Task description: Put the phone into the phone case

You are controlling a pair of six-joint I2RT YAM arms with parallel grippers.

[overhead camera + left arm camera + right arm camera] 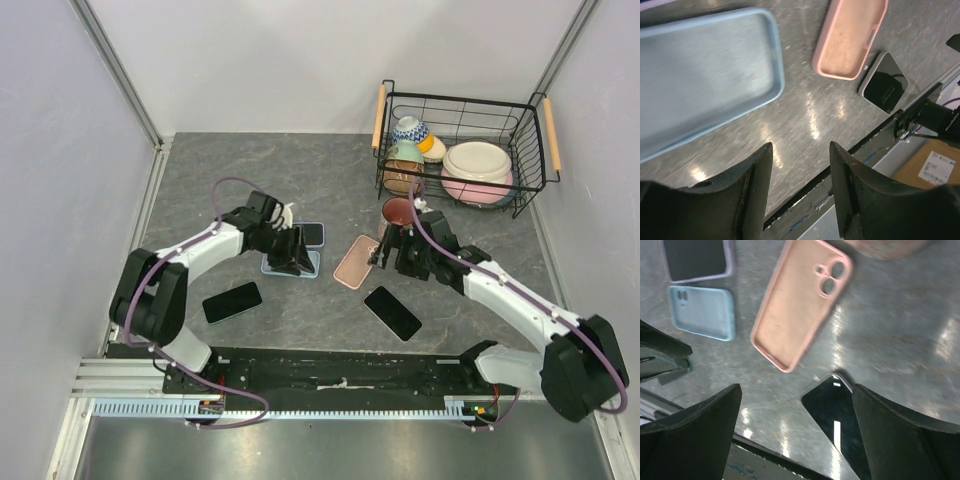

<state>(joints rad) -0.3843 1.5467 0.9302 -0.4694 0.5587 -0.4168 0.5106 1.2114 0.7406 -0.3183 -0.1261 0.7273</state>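
progress: early, by my read. no phone sits in the blue or pink case, and neither phone is lifted. left to do: grab a phone, line it up w/ a case, press it in.
left phone (232, 301): black glossy slab, flat on the bench (300, 170), well apart from the cases, nr the left arm's base.
left pincer (800, 147): abt half open, nothing btwn the fingers. hovers by the blue case. fingers dark, matte.
blue case (705, 75): open side up, empty. soft matte look, prob silicone. rounded corners, raised lip.
purple case (695, 257): just beside the blue one. dark inside; phone or dark lining, can't tell.
pink case (797, 305): open side up, empty, lying diagonal. matte, w/ a camera cutout of two round holes at one end.
right pincer (796, 390): as wide as it goes, empty. above the gap btwn pink case and right phone.
right phone (837, 420): black, screen up, glare streak on the glass. near the pink case, not touching.
mug (398, 212): reddish, round, just behind the right pincer.
basket (460, 98): black wire, wood handles, far right. holds bowls (477, 160).
bench surface: grey marbled, shiny w/ light reflections.
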